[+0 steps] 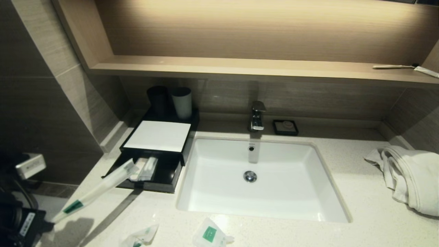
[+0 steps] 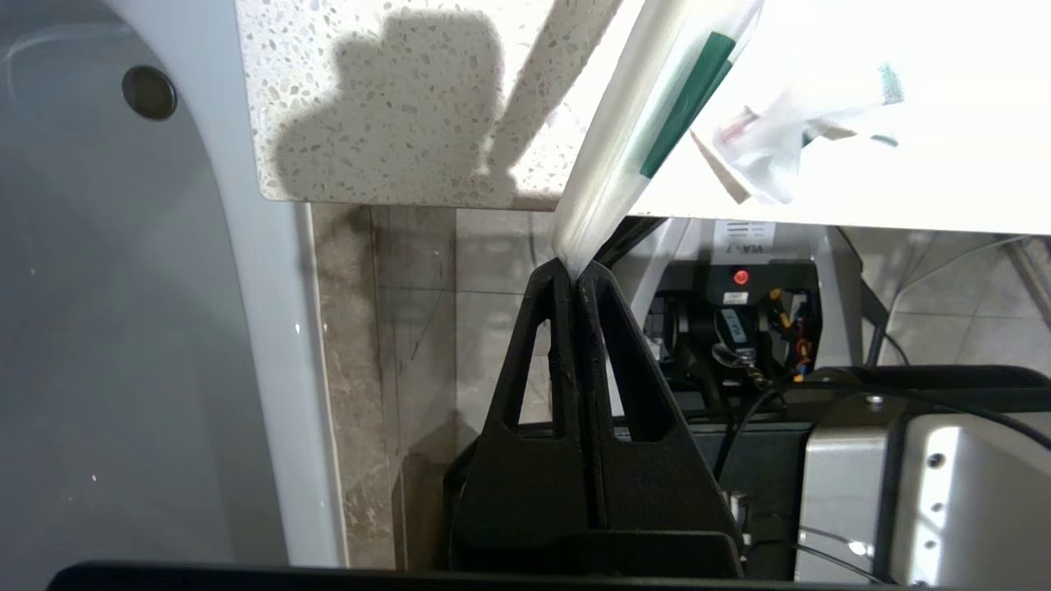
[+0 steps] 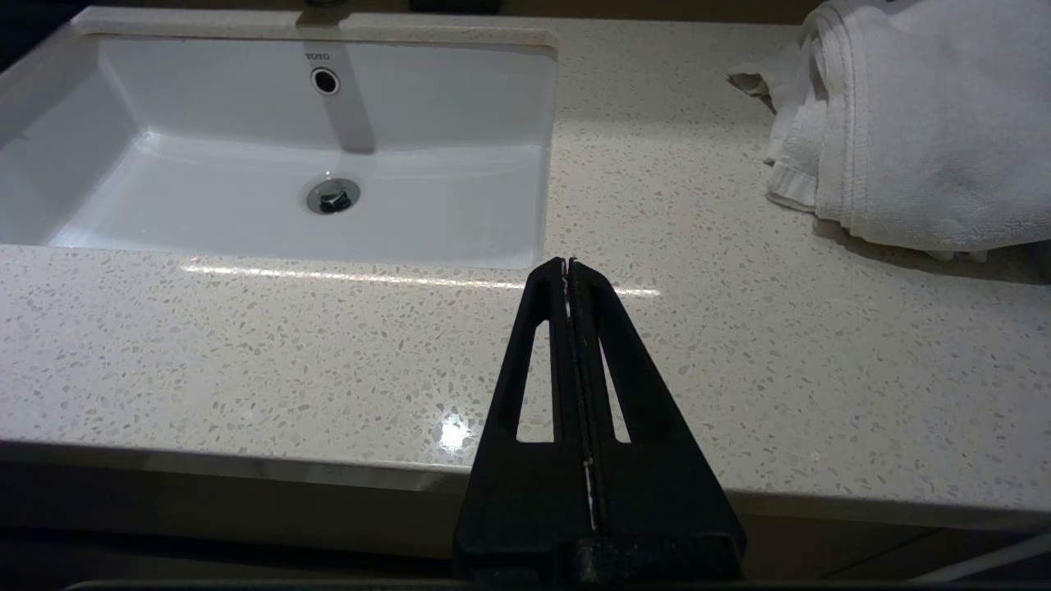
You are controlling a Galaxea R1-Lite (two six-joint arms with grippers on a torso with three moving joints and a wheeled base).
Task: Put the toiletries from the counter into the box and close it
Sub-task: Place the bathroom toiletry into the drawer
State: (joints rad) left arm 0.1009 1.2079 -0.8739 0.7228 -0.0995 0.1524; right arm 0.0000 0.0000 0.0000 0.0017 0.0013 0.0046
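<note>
The black box (image 1: pixel 156 151) with a white top stands on the counter left of the sink. Its drawer (image 1: pixel 161 178) is pulled open with small white packets (image 1: pixel 145 168) inside. My left gripper (image 2: pixel 575 267) is shut on one end of a long white packet with a green stripe (image 1: pixel 96 192), also in the left wrist view (image 2: pixel 649 123). It holds the packet slanted above the counter's front-left corner, its far end over the drawer. A crumpled packet (image 1: pixel 140 236) and a packet with a green square (image 1: pixel 210 235) lie at the counter's front edge. My right gripper (image 3: pixel 568 263) is shut and empty over the counter's front, right of the sink.
The white sink (image 1: pixel 260 209) fills the middle, with a faucet (image 1: pixel 257 116) and a black soap dish (image 1: pixel 285 127) behind it. Two cups (image 1: pixel 181 102) stand behind the box. A white towel (image 1: pixel 408 175) lies at the right. A toothbrush (image 1: pixel 394 66) lies on the shelf.
</note>
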